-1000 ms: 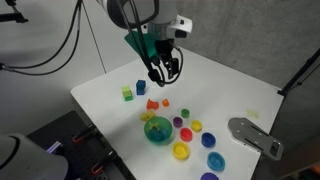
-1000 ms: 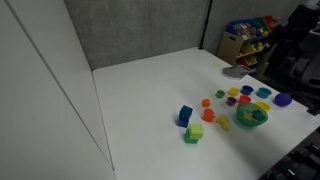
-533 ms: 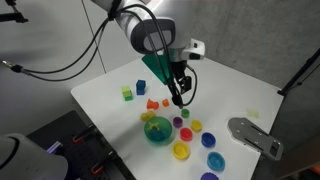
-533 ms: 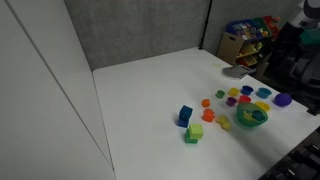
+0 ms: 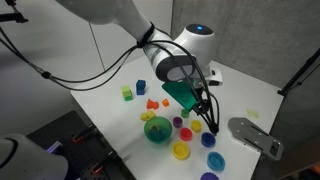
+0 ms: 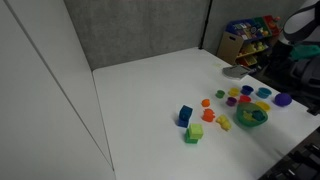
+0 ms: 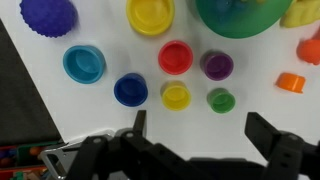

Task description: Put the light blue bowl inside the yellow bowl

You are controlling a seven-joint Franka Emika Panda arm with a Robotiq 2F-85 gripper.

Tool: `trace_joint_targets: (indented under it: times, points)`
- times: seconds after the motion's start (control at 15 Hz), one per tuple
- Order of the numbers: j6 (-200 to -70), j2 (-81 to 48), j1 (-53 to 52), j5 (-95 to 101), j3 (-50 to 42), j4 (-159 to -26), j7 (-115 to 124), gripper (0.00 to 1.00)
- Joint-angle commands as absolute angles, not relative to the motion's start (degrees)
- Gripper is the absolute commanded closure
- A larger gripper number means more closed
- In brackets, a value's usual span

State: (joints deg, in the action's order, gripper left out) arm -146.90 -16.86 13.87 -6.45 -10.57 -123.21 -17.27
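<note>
The light blue bowl (image 7: 84, 64) stands upright on the white table, at the left of the wrist view, and at the front in an exterior view (image 5: 215, 160). The yellow bowl (image 7: 150, 14) is at the top edge of the wrist view and near the table front in an exterior view (image 5: 181, 151). The two bowls are apart. My gripper (image 7: 198, 135) is open and empty, and hangs above the small cups behind them; it also shows in an exterior view (image 5: 211, 124). Its fingers (image 7: 138, 125) frame bare table below a tiny yellow cup (image 7: 176, 96).
A big green bowl (image 5: 157, 130) stands beside the yellow bowl. Near the gripper are a dark blue cup (image 7: 131, 90), a red cup (image 7: 176, 57), a purple cup (image 7: 216, 66), a green cup (image 7: 221, 100) and a purple bumpy ball (image 7: 48, 14). Blocks (image 5: 128, 93) lie further back.
The arm has swung from above the orange blocks at the table's middle to over the small cups toward the front right, and has come lower. The bowls have not moved.
</note>
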Motion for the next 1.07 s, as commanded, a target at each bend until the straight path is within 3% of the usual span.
trace_joint_targets:
  times: [0.0, 1.0]
  points:
    - [-146.14, -24.22, 17.63, -6.39, -9.12, -116.08, -21.87, 0.00]
    - [-153.75, -34.33, 21.55, -1.39, -8.81, -112.93, -23.50, 0.00]
